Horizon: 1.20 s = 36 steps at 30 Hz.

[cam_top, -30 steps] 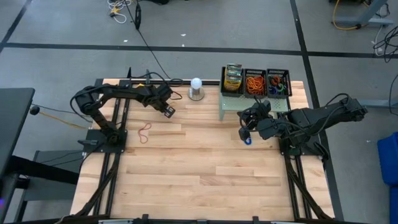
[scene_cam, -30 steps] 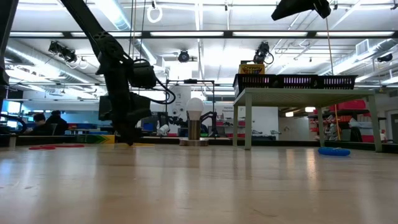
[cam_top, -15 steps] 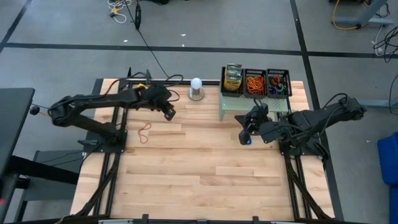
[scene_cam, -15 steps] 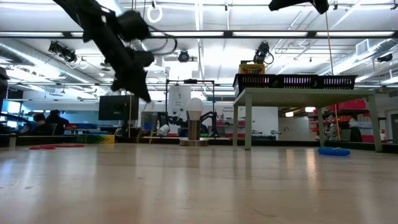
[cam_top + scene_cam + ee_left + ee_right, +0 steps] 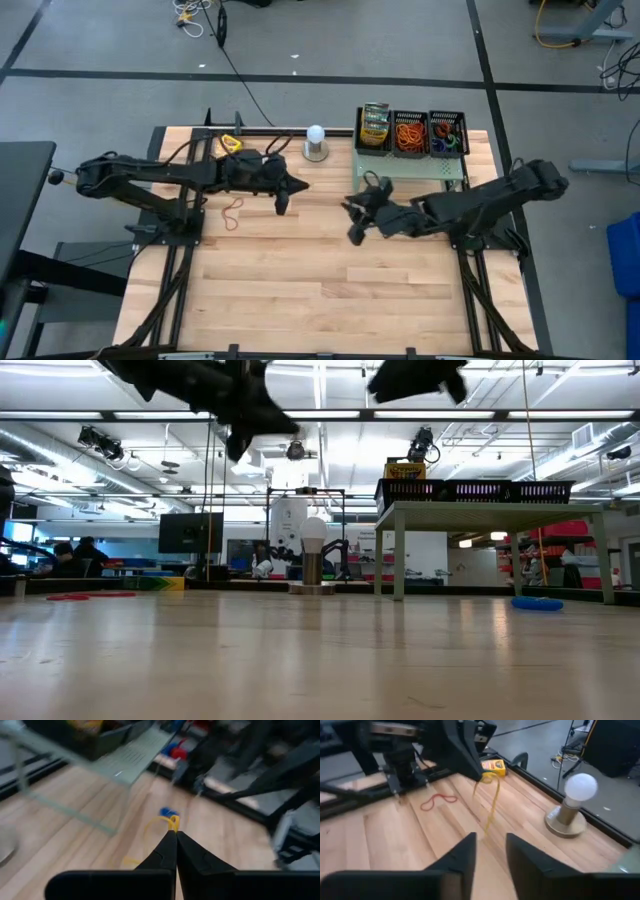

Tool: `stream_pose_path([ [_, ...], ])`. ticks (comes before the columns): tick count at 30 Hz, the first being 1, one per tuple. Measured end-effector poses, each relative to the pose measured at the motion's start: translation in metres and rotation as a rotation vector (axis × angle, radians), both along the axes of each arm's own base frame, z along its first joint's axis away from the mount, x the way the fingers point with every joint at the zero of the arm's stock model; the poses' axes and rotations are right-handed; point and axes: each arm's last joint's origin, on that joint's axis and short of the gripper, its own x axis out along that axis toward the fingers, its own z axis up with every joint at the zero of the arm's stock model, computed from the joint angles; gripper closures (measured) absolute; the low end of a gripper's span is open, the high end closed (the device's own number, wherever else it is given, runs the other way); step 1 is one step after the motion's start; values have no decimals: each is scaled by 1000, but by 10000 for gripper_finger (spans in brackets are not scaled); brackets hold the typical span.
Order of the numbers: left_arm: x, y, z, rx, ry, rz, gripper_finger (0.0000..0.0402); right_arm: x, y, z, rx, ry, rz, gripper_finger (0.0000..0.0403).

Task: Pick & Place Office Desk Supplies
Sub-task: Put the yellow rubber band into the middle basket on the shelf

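High view. We list the table, with both arms reaching toward its middle. The left gripper hangs left of centre and the right gripper just right of centre, the two near each other but apart. A red rubber band lies flat on the left part of the table. At the far right, the pale green riser carries a crayon box and two black mesh baskets filled with bands. A white ball on a metal base stands far centre. A second crayon box lies at the far left.

Low view. Both arms show high above the surface. A blue rubber band lies on the table at the right, beside the riser.

Left wrist view. The left jaws are pressed together, pinching a yellow rubber band that dangles beyond their tips.

Right wrist view. The right jaws stand partly open and hold nothing. The yellow band hangs from the left gripper just ahead of them.

Step in hand, as we judge it: a hand-over of the yellow band. To do it well, the right jaws should straddle the hanging loop below the left tips and close fully. The left should release only once that grip is firm, since a thin band slips easily.
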Motion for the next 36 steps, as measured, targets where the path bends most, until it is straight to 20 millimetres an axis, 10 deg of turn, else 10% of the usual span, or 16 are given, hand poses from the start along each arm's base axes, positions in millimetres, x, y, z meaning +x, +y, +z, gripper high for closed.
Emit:
stream_pose_path([
  [16, 6, -25, 18, -8, -198, -83, 398, 54, -28, -14, 85, -204, 83, 121],
  [36, 7, -29, 23, -17, -247, -124, 398, 58, -40, -13, -50, -221, -61, 270],
])
